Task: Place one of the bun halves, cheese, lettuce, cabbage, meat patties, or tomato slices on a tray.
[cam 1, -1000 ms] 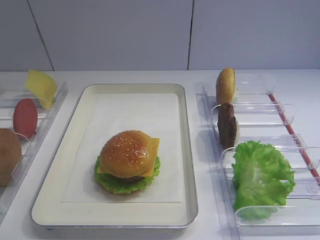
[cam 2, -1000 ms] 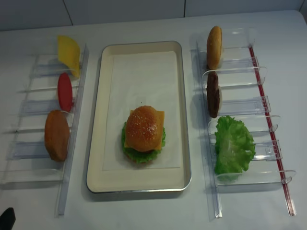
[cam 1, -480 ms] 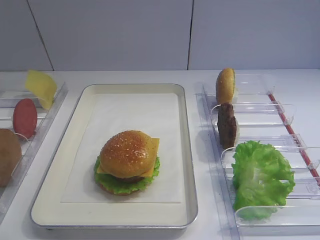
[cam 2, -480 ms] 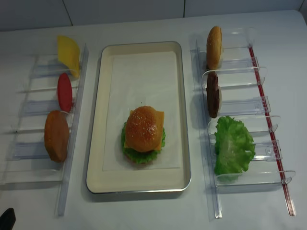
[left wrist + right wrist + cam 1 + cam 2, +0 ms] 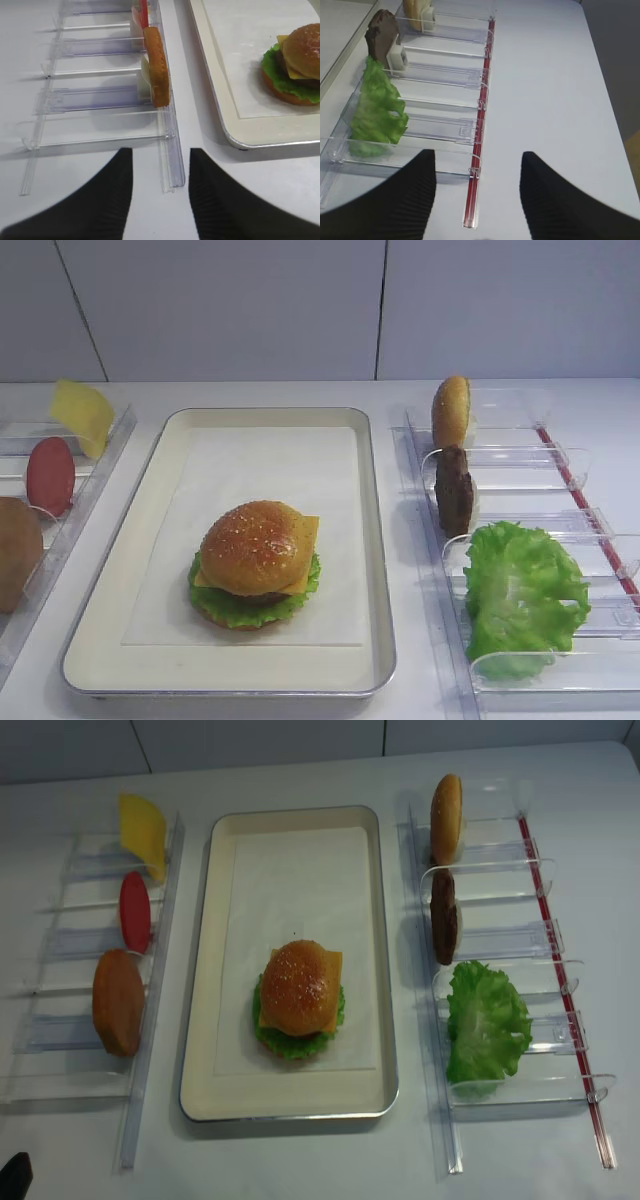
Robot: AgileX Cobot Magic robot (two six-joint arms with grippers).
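On the cream tray sits a stacked burger: sesame bun half over cheese and lettuce. The right rack holds another bun half, a meat patty and a lettuce leaf. In the left rack stand a cheese slice and a tomato slice. Cabbage is out of view. My right gripper hangs open and empty over the right rack's front end. My left gripper is open and empty over the left rack's front end.
A brown breaded patty stands on edge in the left clear rack, near the tray's rim. A red strip runs along the right clear rack. White table lies to the right of it.
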